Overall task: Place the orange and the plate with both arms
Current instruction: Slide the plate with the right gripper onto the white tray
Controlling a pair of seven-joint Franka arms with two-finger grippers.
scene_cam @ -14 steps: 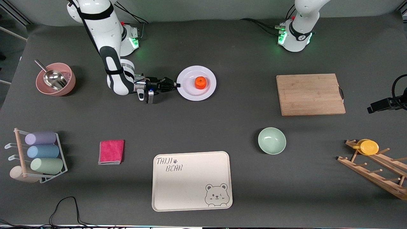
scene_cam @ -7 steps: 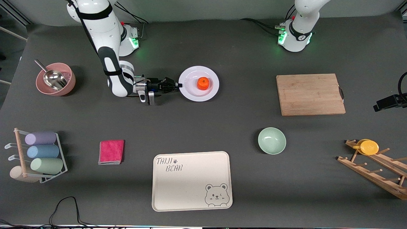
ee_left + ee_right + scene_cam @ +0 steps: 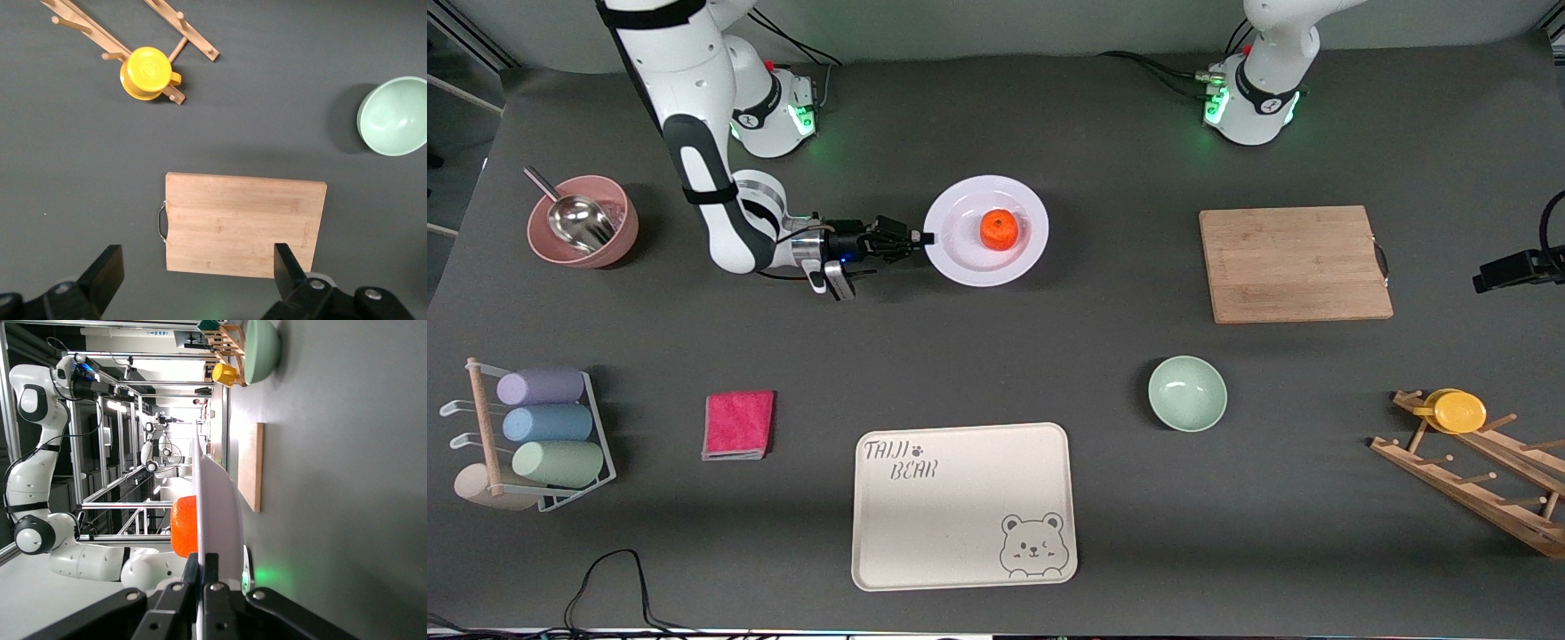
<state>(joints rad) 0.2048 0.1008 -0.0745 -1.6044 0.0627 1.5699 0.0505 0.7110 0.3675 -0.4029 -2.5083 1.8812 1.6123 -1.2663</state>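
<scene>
- While the right gripper (image 3: 921, 237) clamps the white plate (image 3: 962, 258) by its rim, your orange (image 3: 999, 228) sits on it.
- Left gripper (image 3: 197, 275) waits over the cutting board (image 3: 244, 224), jaws wide.
- Since a second ago, the plate has risen.

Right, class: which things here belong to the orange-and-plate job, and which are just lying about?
Job: orange; plate; right tool gripping the plate's rim.
Lying about: cutting board, green bowl, bear tray, pink cloth.
</scene>
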